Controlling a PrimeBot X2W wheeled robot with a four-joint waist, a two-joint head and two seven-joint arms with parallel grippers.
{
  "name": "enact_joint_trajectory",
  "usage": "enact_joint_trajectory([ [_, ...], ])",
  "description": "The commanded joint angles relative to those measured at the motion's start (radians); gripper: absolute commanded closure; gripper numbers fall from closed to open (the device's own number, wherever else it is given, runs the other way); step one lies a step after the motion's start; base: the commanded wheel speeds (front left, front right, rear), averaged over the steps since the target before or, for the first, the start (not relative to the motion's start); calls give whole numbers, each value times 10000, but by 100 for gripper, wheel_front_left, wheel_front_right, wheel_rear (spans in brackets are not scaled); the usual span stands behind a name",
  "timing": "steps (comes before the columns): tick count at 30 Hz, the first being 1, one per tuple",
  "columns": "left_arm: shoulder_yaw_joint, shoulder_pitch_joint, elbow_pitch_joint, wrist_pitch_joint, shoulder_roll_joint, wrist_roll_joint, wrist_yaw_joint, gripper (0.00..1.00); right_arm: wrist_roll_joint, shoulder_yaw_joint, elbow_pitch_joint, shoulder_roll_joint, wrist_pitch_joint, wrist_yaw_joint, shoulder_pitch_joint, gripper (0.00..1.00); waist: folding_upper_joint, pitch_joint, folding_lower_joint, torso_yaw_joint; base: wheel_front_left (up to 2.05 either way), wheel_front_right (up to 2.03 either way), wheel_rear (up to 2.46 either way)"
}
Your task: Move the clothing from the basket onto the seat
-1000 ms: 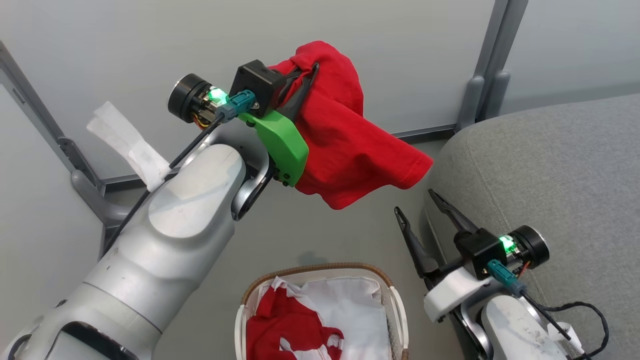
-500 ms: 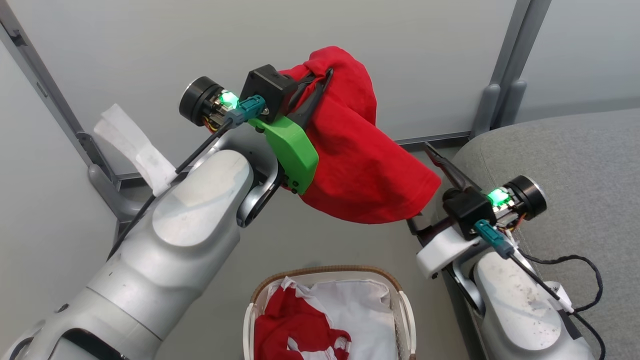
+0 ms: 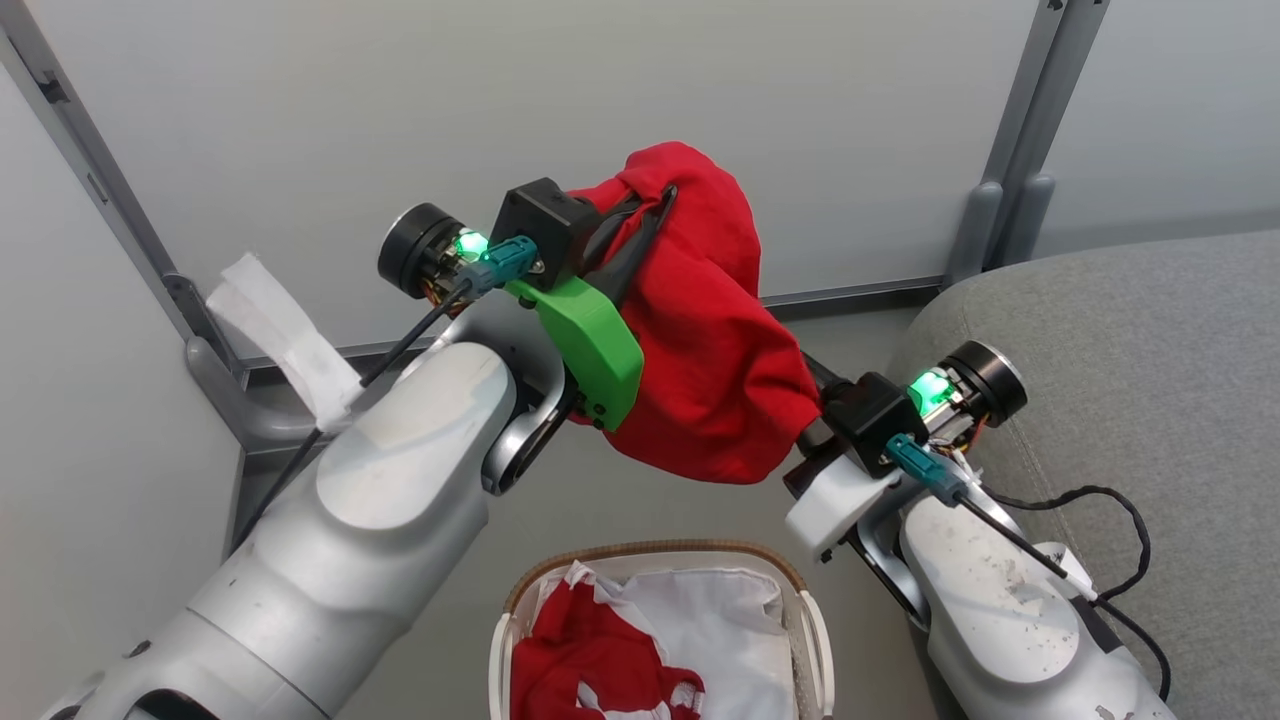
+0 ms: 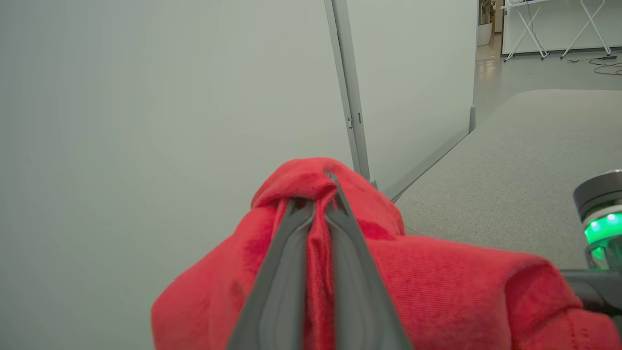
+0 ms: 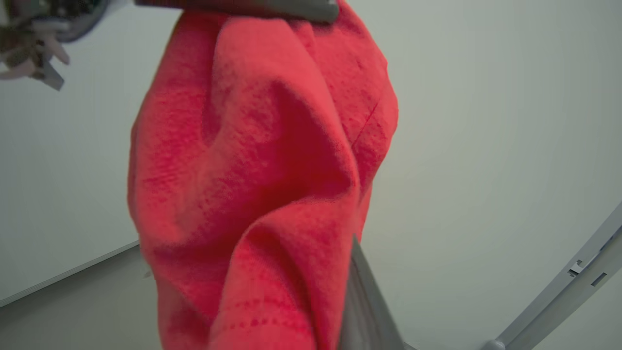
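A bright red garment (image 3: 715,370) of the clothing hangs in the air above the floor, with my left gripper (image 3: 655,210) shut on its top fold. In the left wrist view the two fingers (image 4: 340,253) pinch a ridge of red cloth (image 4: 437,291). My right gripper (image 3: 812,412) is pushed into the garment's lower right edge, its fingertips buried in cloth. In the right wrist view one finger (image 5: 367,301) lies close to the centre line against the garment (image 5: 257,170). Below, the basket (image 3: 650,551) holds more red clothing (image 3: 590,665) on a white liner (image 3: 725,620). The grey seat (image 3: 1130,340) lies to the right.
Pale partition walls with grey metal posts (image 3: 1010,200) stand behind, close to the raised garment. A white paper tag (image 3: 285,340) hangs on the left arm's cable. A black cable (image 3: 1110,500) loops over the seat's edge beside my right forearm.
The right gripper rose from beside the seat, open, and went into the hanging garment's lower edge. The left gripper kept its hold. The camera shifted, so the basket sits lower in view.
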State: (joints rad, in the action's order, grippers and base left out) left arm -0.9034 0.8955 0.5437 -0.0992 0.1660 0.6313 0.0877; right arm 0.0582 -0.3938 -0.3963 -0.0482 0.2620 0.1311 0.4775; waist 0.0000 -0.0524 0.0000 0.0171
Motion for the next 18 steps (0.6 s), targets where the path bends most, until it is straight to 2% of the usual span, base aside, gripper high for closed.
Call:
enact_joint_trajectory([
  [1,30,-202,-78,-127,40,136,-20,100,-68,-20,-51,-40,46,-6,89,100,0,-4,0,-2,0,0,0],
  [8,97,-698,-83,-606,89,352,71,100,-148,121,-70,-40,46,-6,48,100,0,-2,0,-38,0,0,0],
  [9,93,-797,-72,-735,81,416,83,92,-168,171,-53,-39,46,-6,39,100,0,1,0,-48,0,0,0],
  [10,114,-913,-36,-811,72,472,83,70,-168,218,-33,-39,46,-6,33,100,0,5,0,-55,0,0,0],
  [11,110,-1049,5,-917,73,505,103,59,-158,288,-7,-39,46,-6,26,100,0,13,0,-65,0,0,0],
  [12,105,-1160,37,-1001,64,552,115,33,-146,347,15,-39,46,-6,21,100,0,20,0,-71,0,0,0],
  [13,137,-1304,76,-1119,32,596,123,0,-114,433,33,-39,46,-6,17,100,0,30,0,-77,0,0,0],
  [18,286,-2033,352,-1511,-154,732,86,0,86,926,157,-37,46,-6,10,100,0,87,0,-104,0,0,0],
])
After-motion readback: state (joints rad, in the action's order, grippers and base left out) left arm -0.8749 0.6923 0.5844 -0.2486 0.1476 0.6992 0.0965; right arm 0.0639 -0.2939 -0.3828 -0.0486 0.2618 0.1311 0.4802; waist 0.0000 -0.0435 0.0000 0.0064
